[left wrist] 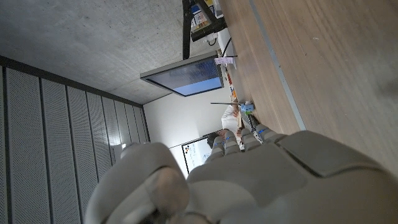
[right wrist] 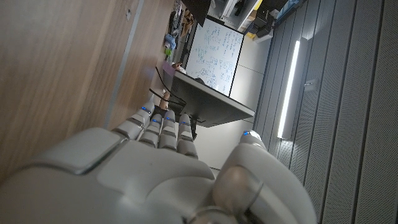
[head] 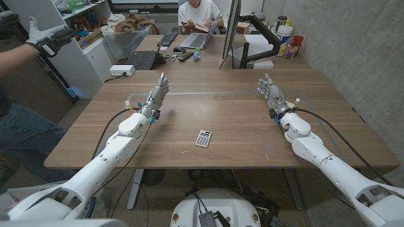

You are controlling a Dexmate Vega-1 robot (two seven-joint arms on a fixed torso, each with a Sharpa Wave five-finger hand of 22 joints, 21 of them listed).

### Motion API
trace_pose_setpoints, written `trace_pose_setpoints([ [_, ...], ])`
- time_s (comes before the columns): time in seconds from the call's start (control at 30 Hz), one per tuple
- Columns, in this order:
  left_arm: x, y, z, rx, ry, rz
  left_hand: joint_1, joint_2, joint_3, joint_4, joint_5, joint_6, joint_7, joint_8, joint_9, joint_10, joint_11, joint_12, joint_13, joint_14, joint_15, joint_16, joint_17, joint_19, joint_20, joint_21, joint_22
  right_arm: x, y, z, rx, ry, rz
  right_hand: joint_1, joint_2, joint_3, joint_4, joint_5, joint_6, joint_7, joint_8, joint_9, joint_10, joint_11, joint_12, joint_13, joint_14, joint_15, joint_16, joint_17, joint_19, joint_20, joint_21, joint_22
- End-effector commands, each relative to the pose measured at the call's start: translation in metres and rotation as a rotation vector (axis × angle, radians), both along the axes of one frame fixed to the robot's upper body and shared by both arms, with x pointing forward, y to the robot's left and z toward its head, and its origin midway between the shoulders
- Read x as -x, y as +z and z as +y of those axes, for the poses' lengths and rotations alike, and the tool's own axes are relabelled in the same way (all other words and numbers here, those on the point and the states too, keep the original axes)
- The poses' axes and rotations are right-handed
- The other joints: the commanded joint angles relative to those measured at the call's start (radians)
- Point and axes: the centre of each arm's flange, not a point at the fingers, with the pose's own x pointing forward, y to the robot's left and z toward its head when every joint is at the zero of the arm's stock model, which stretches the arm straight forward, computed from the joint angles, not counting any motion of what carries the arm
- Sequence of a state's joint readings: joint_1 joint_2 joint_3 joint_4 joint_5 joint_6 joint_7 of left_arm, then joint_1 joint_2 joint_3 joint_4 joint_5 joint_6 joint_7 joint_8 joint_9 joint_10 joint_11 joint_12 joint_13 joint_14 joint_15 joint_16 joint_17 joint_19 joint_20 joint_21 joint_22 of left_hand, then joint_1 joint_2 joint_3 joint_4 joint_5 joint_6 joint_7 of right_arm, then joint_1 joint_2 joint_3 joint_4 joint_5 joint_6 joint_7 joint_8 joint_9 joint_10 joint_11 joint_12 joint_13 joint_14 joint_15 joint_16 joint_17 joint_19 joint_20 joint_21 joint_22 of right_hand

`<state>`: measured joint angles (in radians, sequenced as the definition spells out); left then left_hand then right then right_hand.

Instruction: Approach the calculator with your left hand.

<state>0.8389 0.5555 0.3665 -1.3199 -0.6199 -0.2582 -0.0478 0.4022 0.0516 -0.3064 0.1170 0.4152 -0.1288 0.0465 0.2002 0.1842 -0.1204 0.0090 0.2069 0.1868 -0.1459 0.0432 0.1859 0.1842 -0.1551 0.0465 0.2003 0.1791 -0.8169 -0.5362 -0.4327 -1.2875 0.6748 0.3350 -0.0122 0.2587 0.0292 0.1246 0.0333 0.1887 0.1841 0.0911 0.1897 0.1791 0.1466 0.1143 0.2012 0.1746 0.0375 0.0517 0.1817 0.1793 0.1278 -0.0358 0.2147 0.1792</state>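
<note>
Left hand (head: pixel 156 94) w/ fingers out, apparently empty, well apart from calculator (head: pixel 203 138); right hand (head: pixel 272 93) likewise.

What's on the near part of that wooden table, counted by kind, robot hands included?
Small grey rectangular calculator: 1
Pale grey robot hands, left hand and right hand, both holding nothing: 2
Total: 3

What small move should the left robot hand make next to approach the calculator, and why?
Probably swing the left robot hand toward the robot's right and back toward its body. The calculator lies apart from it, mid-table and nearer the robot, and the hand holds nothing.
</note>
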Motion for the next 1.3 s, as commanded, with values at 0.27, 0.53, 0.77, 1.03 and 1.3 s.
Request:
trace_pose_setpoints([
  [0.27, 0.008, 0.008, -0.002, -0.046, 0.006, -0.053, 0.021, 0.004, 0.003, -0.011, 0.01, -0.002, -0.002, -0.001, 0.003, -0.008, 0.008, -0.002, 0.004, -0.008, 0.009, 0.001, 0.003, -0.004, 0.023, 0.002, 0.006, 0.0, 0.003, 0.001, 0.008, -0.006, -0.001, 0.003, 0.007, 0.002, -0.004, 0.007, 0.003, -0.007, 0.004, 0.005, 0.006, -0.004, 0.003, 0.005, 0.0, 0.007, 0.004, 0.001, 0.01, -0.006, -0.001, 0.005],
  [0.53, 0.012, 0.012, -0.004, -0.089, 0.025, -0.078, 0.054, 0.029, 0.02, -0.023, 0.011, 0.029, -0.035, 0.009, 0.003, 0.004, 0.019, 0.003, 0.005, 0.006, 0.016, 0.006, 0.002, 0.003, 0.026, 0.005, 0.006, -0.001, 0.005, -0.001, 0.008, -0.005, -0.003, 0.003, 0.008, 0.002, -0.005, 0.007, 0.007, -0.014, 0.005, 0.005, 0.005, -0.012, 0.003, 0.005, 0.001, 0.005, 0.004, 0.001, 0.011, -0.008, -0.002, 0.005],
  [0.77, 0.015, 0.014, -0.005, -0.112, 0.037, -0.09, 0.077, 0.043, 0.031, -0.032, 0.01, 0.034, -0.037, 0.01, 0.003, 0.003, 0.018, 0.002, 0.005, 0.006, 0.022, 0.006, 0.002, 0.005, 0.045, 0.006, 0.006, -0.002, 0.006, -0.002, 0.012, -0.005, -0.002, 0.003, 0.009, 0.002, -0.006, 0.007, 0.007, -0.018, 0.004, 0.005, 0.006, -0.013, 0.003, 0.005, 0.002, 0.004, 0.004, 0.002, 0.011, -0.009, -0.002, 0.005],
  [1.03, 0.018, 0.012, -0.004, -0.12, 0.05, -0.094, 0.1, 0.052, 0.039, -0.042, 0.008, 0.03, -0.036, 0.007, 0.004, -0.001, 0.01, 0.001, 0.006, 0.003, 0.027, 0.004, 0.002, 0.006, 0.056, 0.007, 0.007, -0.003, 0.005, -0.004, 0.014, -0.005, 0.001, 0.003, 0.01, 0.002, -0.007, 0.007, 0.007, -0.021, 0.004, 0.005, 0.006, -0.013, 0.003, 0.005, 0.002, 0.004, 0.004, 0.002, 0.011, -0.008, -0.003, 0.005],
  [1.3, 0.023, 0.013, -0.004, -0.146, 0.06, -0.107, 0.116, 0.056, 0.044, -0.05, 0.006, 0.025, -0.038, 0.004, 0.004, -0.002, 0.006, 0.001, 0.006, 0.002, 0.027, 0.004, 0.002, 0.011, 0.062, 0.009, 0.007, -0.003, 0.006, -0.003, 0.018, -0.001, -0.002, 0.003, 0.011, 0.001, -0.007, 0.007, 0.008, -0.024, 0.004, 0.006, 0.006, -0.015, 0.003, 0.005, 0.002, 0.003, 0.004, 0.002, 0.011, -0.008, -0.004, 0.005],
])
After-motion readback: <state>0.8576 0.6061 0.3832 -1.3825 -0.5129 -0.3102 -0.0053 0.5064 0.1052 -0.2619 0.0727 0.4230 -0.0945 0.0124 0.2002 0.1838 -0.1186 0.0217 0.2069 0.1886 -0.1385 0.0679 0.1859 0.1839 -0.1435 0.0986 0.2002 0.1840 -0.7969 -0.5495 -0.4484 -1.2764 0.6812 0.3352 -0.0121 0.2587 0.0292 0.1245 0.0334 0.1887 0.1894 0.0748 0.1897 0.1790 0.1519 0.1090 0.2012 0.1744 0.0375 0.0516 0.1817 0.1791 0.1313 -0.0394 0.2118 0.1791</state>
